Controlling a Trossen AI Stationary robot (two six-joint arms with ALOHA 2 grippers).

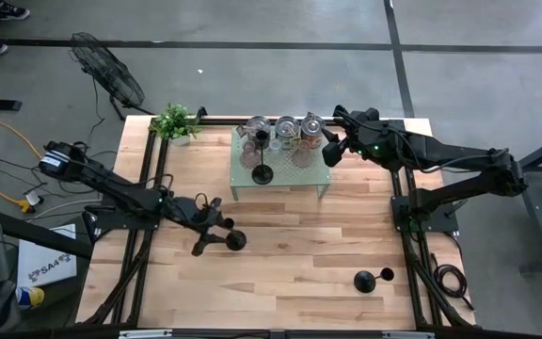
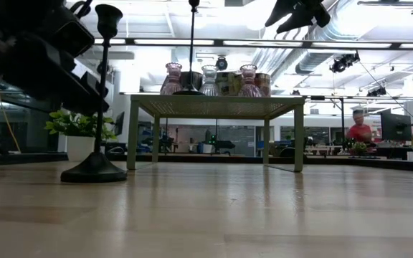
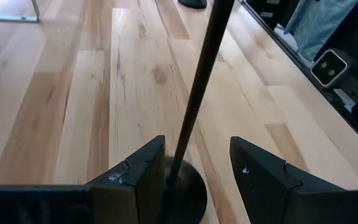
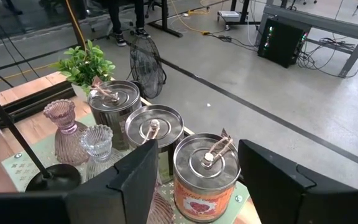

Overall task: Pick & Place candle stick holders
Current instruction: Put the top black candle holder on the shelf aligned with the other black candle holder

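Three candle stick holders are present. The first candle stick holder (image 1: pixel 263 172) stands upright on the small raised stand (image 1: pixel 280 188) at the far centre of the table (image 1: pixel 299 254). The second candle stick holder (image 1: pixel 236 239) stands upright on the table surface, left of centre, directly at the left gripper (image 1: pixel 216 226). The third candle stick holder (image 1: pixel 372 279) stands upright at the near right of the table, well apart from both arms.

The raised stand also carries three glass vases (image 4: pixel 59 118) and three lidded metal tins (image 4: pixel 206 177), grouped along its far edge. One potted plant (image 1: pixel 175 122) sits at the far left corner of the table.

Left gripper: fingers (image 3: pixel 138 180) spread moderately, one on each side of the second holder's thin stem (image 3: pixel 197 93); the stem passes just beside one finger, and contact cannot be confirmed. The domed base (image 3: pixel 188 193) rests on the table below the fingers.

Right gripper (image 1: pixel 332 149): positioned above the right far end of the raised stand, over the tins, fingers (image 4: pixel 135 180) wide apart, holding nothing.
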